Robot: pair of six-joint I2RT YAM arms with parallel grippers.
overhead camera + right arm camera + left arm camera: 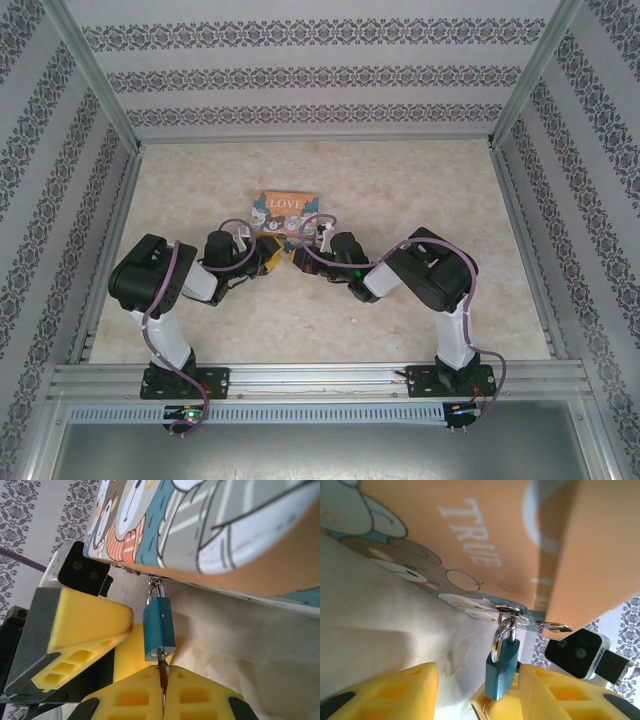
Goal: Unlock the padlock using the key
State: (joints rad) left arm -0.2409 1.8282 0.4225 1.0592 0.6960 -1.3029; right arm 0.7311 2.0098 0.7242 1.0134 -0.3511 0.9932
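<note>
On the top camera the LOVE box (283, 210) lies flat on the desk (420, 190), near the middle and a little toward the far edge. Both arms are folded in so that their heads meet at the box's near edge. From that height I cannot read either set of jaws.

The left wrist camera brings me close. The padlock (502, 666) hangs by its silver shackle (496, 642) from the metal hasp (512, 611) on the box, with its teal body tilted. The left gripper (479, 687) is released, its yellow fingers (395, 695) spread to either side of the lock. There is a clear gap on the left side. I cannot tell whether the right-hand finger touches the body.

The right wrist camera looks at the lock's underside, which the left one does not give me. There the right gripper (163, 680) is clenched on the key (162, 669), and the blade runs up into the bottom of the lock.
</note>
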